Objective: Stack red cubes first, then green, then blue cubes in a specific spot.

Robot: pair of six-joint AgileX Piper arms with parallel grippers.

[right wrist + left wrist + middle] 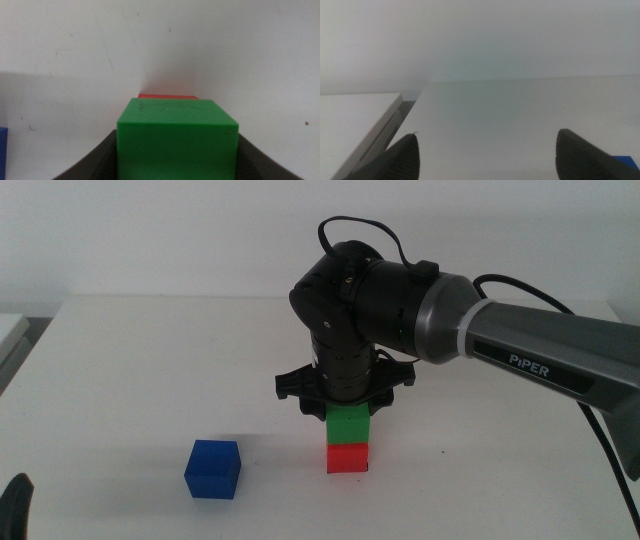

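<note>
1. The right pincer (347, 412) points straight down over the middle of the white bench (150, 380), its arm reaching in from the right side of the middle view.
2. Its jaws are clamped on the green cube (348, 426), one dark jaw pressed against each side face; the right wrist view shows the green cube (176, 137) filling the gap between them.
3. The green cube sits on top of the red cube (348, 457), their edges roughly lined up. In the right wrist view only a thin strip of the red cube (167, 96) shows past the green one.
4. The red cube rests on the bench; the marked spot under it cannot be made out.
5. The blue cube (213, 469) stands alone on the bench, to the left of the stack in the middle view and apart from it, with nothing between them.
6. The left pincer (485, 155) waits at the bench's near left corner, jaws set wide apart and holding nothing.
</note>
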